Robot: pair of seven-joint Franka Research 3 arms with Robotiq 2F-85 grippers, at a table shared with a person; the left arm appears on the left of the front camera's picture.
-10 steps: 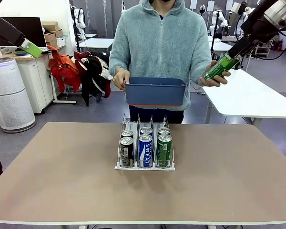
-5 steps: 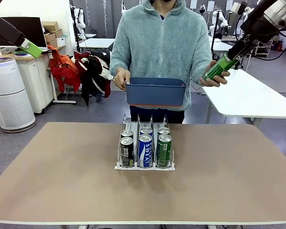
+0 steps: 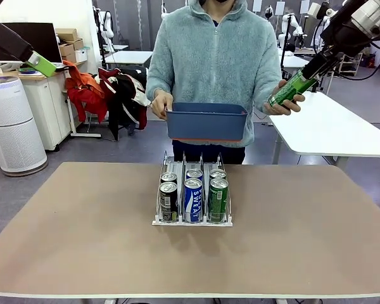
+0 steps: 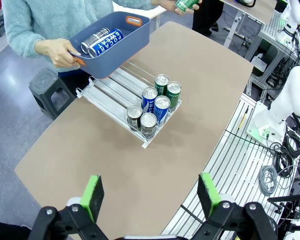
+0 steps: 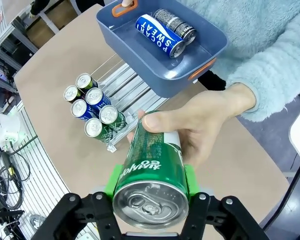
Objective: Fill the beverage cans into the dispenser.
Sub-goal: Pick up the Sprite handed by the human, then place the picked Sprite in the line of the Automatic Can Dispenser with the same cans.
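Clamping the rim end of a slim green metal drink can (image 5: 152, 165), the right gripper (image 5: 150, 186) has its green pads pressed against opposite sides, just below the silver pull-tab top. The person's hand (image 5: 200, 125) also wraps the far half of that can, thumb over it, so both hold it at once. In the front view the can (image 3: 290, 90) hangs high at the robot's right, beyond the far table edge. Its long axis is tilted and runs in line with the right gripper's (image 3: 316, 66) fingers, top toward the wrist and base pointing down and inward.

From there the clear three-lane rack with thin dividers and a white base (image 3: 191, 223) lies lower, nearer the robot and toward the middle of the brown table (image 3: 82, 240), well apart from the can. Six upright cans crowd its front end: black, blue, green, two to a lane. The bare rails (image 4: 115, 82) behind them face the person. The green pair stands in the lane on the robot's right, so that lane's rear is probably the target, and the can would need turning upright.

The left gripper (image 4: 151, 195) hovers high, jaws spread, holding nothing; the right arm is plainly the nearer. A blue rectangular plastic bin (image 3: 206, 123) in the person's other hand carries two more cans.
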